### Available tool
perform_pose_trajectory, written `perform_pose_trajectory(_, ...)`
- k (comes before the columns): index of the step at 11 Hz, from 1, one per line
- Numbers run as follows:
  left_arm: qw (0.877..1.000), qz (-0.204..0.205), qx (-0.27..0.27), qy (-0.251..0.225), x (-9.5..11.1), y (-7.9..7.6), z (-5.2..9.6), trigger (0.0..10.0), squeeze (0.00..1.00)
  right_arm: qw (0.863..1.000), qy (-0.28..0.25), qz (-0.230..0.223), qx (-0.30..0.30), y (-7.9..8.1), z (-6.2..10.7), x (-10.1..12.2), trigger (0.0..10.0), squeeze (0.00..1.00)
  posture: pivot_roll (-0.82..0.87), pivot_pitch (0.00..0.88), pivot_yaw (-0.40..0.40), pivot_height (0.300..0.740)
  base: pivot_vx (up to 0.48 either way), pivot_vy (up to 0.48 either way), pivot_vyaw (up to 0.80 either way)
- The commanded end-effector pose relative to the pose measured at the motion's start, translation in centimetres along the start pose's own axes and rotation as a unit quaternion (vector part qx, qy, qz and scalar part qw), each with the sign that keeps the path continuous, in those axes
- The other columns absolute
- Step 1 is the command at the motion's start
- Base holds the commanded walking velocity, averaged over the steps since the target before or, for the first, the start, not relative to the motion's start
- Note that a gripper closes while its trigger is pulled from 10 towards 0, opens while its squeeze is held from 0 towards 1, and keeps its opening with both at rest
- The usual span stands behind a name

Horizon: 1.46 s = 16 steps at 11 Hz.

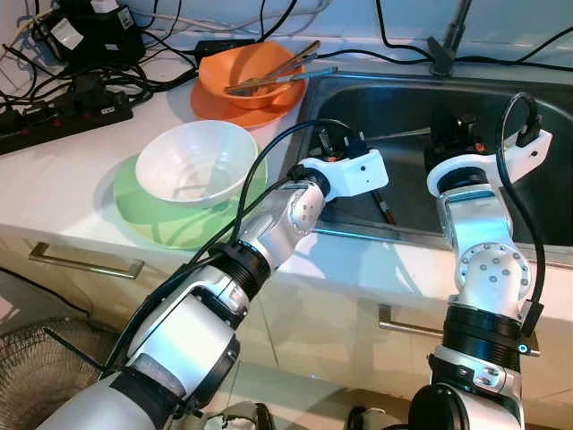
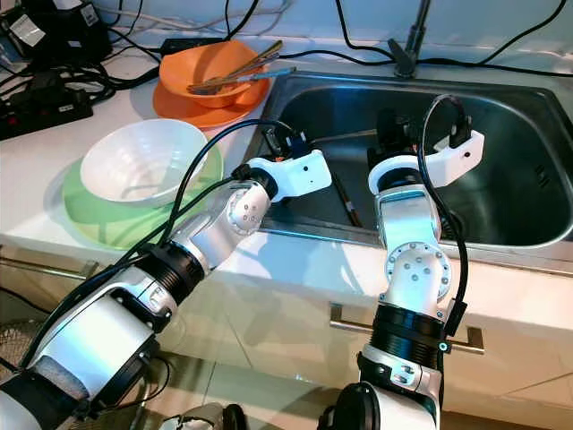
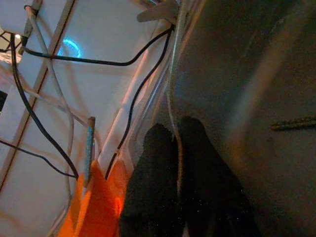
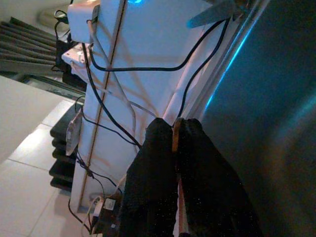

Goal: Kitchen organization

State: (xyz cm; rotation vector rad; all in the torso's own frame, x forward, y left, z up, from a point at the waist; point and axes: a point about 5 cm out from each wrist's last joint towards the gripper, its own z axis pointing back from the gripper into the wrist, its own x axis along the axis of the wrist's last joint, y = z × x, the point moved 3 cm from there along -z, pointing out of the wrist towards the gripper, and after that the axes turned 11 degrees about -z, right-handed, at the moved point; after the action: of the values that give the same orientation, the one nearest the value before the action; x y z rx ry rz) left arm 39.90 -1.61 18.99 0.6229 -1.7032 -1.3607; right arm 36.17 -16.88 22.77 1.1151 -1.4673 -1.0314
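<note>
Both arms reach over the front rim into the stainless steel sink (image 1: 528,206). The right gripper (image 4: 176,129) is pinched on a thin wooden chopstick (image 4: 176,136), likely lifting it out. The left gripper (image 3: 176,129) is closed on a thin, light-coloured stick, near another dark chopstick (image 1: 383,208) on the basin floor. An orange bowl (image 1: 235,70) holding utensils waits on the counter beside the sink.

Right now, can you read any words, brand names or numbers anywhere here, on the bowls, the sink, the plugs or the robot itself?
No text can be read.
White labels on the black adapters: too small and blurred to read.
Power strip: no legible marking.
Orange bowl, white bowl, green plate: plain, no print.
Sink: no visible brand.
Robot's arms: no lettering, just a small blue ring light on the right arm.
</note>
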Motion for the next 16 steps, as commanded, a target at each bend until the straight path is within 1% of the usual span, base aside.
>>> perform_pose_trajectory(1, 1.0, -0.006, -0.02, 0.006, -0.6, -0.7, 0.2, 10.0, 1.0, 1.0, 0.007, 0.0, 0.012, 0.5, -0.1, -0.5, 0.0, 0.0, -0.03, 0.057, 0.076, 0.74, 0.0, 0.0, 0.0)
perform_pose_trajectory(2, 1.0, -0.006, -0.02, 0.003, -0.5, -0.8, 0.2, 10.0, 1.0, 1.0, 0.004, 0.0, 0.01, 0.4, -0.1, -0.4, 0.0, 0.0, -0.03, 0.056, 0.076, 0.74, 0.0, 0.0, 0.0)
perform_pose_trajectory(5, 1.0, -0.002, -0.015, -0.002, -0.2, -0.6, 0.2, 10.0, 1.0, 1.0, -0.024, 0.001, -0.01, -0.5, -0.3, 0.6, 0.0, 0.0, -0.03, 0.058, 0.075, 0.74, 0.0, 0.0, 0.0)
perform_pose_trajectory(7, 1.0, 0.005, -0.004, -0.012, 0.2, -0.4, 0.2, 10.0, 1.0, 0.997, -0.067, 0.002, -0.03, -1.4, -0.7, 2.3, 0.0, 0.0, -0.02, 0.06, 0.073, 0.74, 0.0, 0.0, 0.0)
perform_pose_trajectory(8, 1.0, 0.015, 0.006, -0.022, 0.6, -0.2, 0.2, 10.0, 0.0, 0.994, -0.103, 0.014, -0.035, -1.7, -1.1, 4.2, 0.0, 0.0, -0.02, 0.059, 0.07, 0.74, 0.0, 0.0, 0.0)
perform_pose_trajectory(9, 0.999, 0.027, 0.01, -0.024, 0.7, -0.2, 0.3, 10.0, 0.0, 0.993, -0.114, 0.023, -0.036, -1.8, -1.3, 4.8, 0.0, 0.0, -0.02, 0.059, 0.07, 0.74, 0.0, 0.0, 0.0)
perform_pose_trajectory(10, 0.998, 0.056, 0.018, -0.03, 0.8, -0.1, 0.5, 10.0, 0.0, 0.988, -0.128, 0.071, -0.038, -1.7, -1.8, 5.7, 9.2, 0.0, -0.02, 0.057, 0.07, 0.74, 0.0, 0.0, 0.0)
perform_pose_trajectory(11, 0.996, 0.086, 0.022, -0.033, 0.8, -0.2, 0.7, 10.0, 0.0, 0.986, -0.131, 0.098, -0.037, -1.7, -2.1, 5.9, 10.0, 0.0, -0.02, 0.058, 0.07, 0.74, 0.0, 0.0, 0.0)
perform_pose_trajectory(12, 0.988, 0.151, 0.02, -0.035, 0.8, -0.6, 1.1, 10.0, 0.0, 0.981, -0.121, 0.144, -0.039, -1.9, -2.7, 5.5, 10.0, 0.0, -0.01, 0.059, 0.068, 0.74, 0.0, 0.0, 0.0)
perform_pose_trajectory(13, 0.971, 0.238, 0.01, -0.031, 0.7, -1.3, 1.7, 10.0, 0.0, 0.966, -0.097, 0.237, -0.037, -2.3, -3.4, 4.5, 10.0, 0.0, -0.01, 0.06, 0.066, 0.74, 0.0, 0.0, 0.0)
perform_pose_trajectory(14, 0.961, 0.273, 0.002, -0.031, 0.7, -1.8, 1.9, 10.0, 0.0, 0.956, -0.084, 0.278, -0.037, -2.6, -3.7, 3.9, 10.0, 0.0, 0.0, 0.062, 0.064, 0.74, 0.0, 0.0, 0.0)
perform_pose_trajectory(15, 0.932, 0.362, -0.007, -0.019, 0.5, -2.9, 2.7, 10.0, 0.0, 0.934, -0.04, 0.351, -0.054, -4.4, -4.2, 2.2, 10.0, 0.0, 0.01, 0.065, 0.059, 0.74, 0.0, 0.0, 0.0)
perform_pose_trajectory(16, 0.915, 0.403, -0.007, -0.013, 0.4, -3.2, 2.9, 10.0, 0.0, 0.924, -0.026, 0.376, -0.061, -5.2, -4.2, 1.6, 10.0, 0.0, 0.01, 0.066, 0.058, 0.74, 0.0, 0.0, 0.0)
